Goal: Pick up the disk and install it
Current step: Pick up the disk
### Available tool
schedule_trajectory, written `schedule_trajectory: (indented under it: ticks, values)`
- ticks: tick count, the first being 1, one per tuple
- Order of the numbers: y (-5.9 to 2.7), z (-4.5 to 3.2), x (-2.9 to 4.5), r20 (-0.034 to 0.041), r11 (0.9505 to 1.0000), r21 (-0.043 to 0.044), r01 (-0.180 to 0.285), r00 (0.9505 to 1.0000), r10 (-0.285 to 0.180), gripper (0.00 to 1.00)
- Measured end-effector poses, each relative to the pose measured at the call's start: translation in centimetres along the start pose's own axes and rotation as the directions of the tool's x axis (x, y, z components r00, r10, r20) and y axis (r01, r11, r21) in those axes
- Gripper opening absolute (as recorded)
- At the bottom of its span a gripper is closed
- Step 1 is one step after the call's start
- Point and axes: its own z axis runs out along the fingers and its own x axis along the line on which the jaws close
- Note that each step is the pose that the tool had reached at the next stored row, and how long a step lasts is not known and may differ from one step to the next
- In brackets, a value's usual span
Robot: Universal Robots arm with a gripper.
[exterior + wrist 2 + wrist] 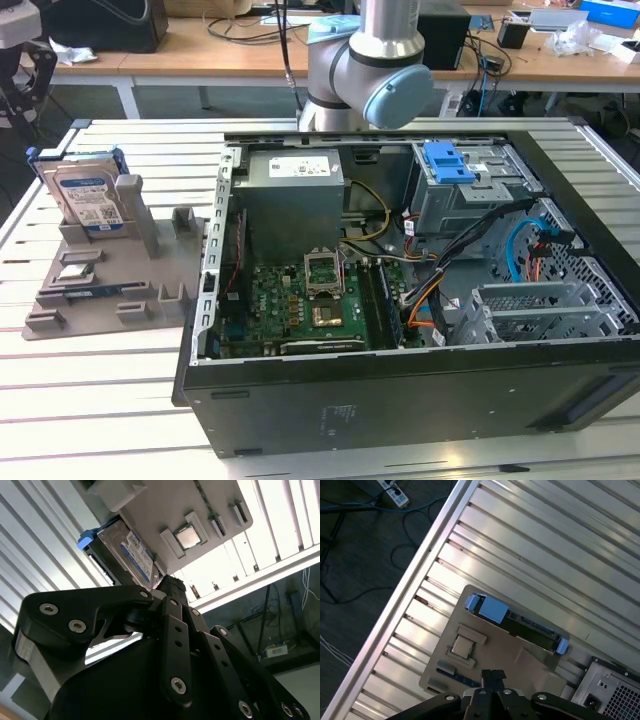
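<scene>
The disk [88,200] is a silver hard drive with a blue-and-white label and blue end tabs. It stands upright in a slot of the grey holder [100,295], at the exterior view's left. The second wrist view shows the disk [132,555] label side on; the first wrist view shows the disk [520,622] edge-on from well above. My gripper [493,674] hangs high over the holder [520,655], apart from the disk, fingers together with nothing between them. Its black linkages also rise to the closed gripper [169,582] in the second wrist view.
An open computer case [400,400] lies on the slatted table [100,420], with a grey power-supply box [295,200], a motherboard [310,300] and a drive bay with a blue latch [450,162]. A processor chip [462,646] rests in the holder. The arm's base [360,70] stands behind the case.
</scene>
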Motion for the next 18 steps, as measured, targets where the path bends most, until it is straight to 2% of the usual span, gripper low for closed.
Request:
schedule_trajectory:
  ticks: [5,9,12,15,18]
  values:
    - [0.0,0.0,0.0,-0.0001,0.998,-0.0017,0.064,0.998,-0.064,0.11]
    - [0.0,0.0,0.0,0.0,0.9935,-0.003,0.114,0.9935,-0.114,0.11]
    - [0.0,0.0,0.0,0.0002,0.9844,-0.0047,0.176,0.9844,-0.176,0.11]
    - [0.0,0.0,0.0,0.0003,0.9783,-0.0055,0.207,0.9784,-0.207,0.11]
    - [0.0,0.0,0.0,0.0005,0.9672,-0.0067,0.254,0.9672,-0.254,0.11]
